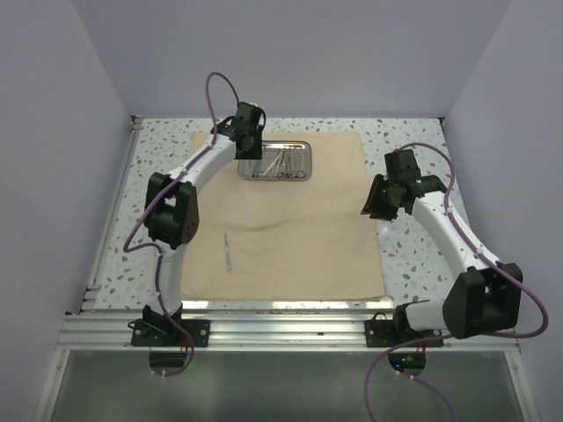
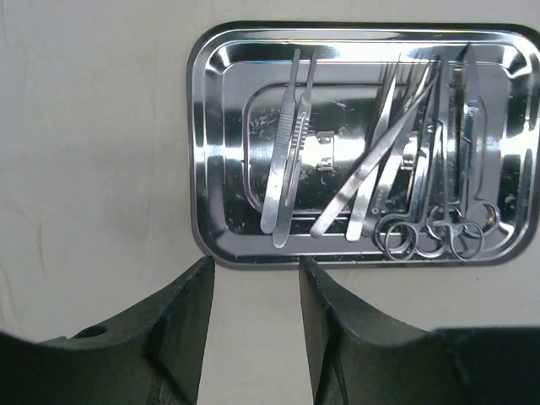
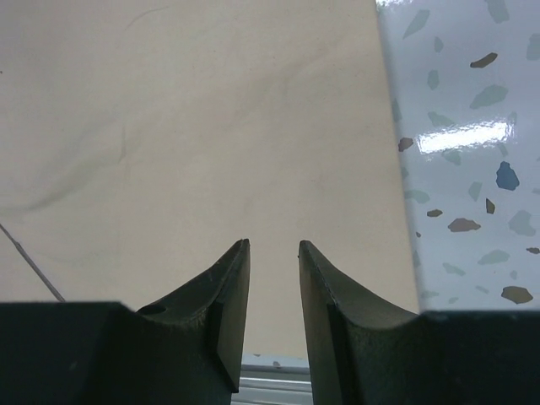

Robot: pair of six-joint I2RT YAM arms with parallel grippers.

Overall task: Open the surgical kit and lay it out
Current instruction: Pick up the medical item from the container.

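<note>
The beige cloth wrap (image 1: 290, 220) lies spread flat on the table. The shiny steel tray (image 1: 302, 146) sits on its far edge and holds several silver instruments: scalpel handles (image 2: 283, 160), tweezers (image 2: 371, 164) and ring-handled scissors (image 2: 439, 232). One slim instrument (image 1: 228, 253) lies alone on the cloth at the near left. My left gripper (image 2: 256, 263) is open and empty, hovering over the tray's left end. My right gripper (image 3: 273, 246) is open and empty above the cloth's right edge (image 3: 371, 169).
The speckled white tabletop (image 1: 422, 255) shows around the cloth. White walls close in the left, back and right. A metal rail (image 1: 281, 330) runs along the near edge, where both arm bases are bolted.
</note>
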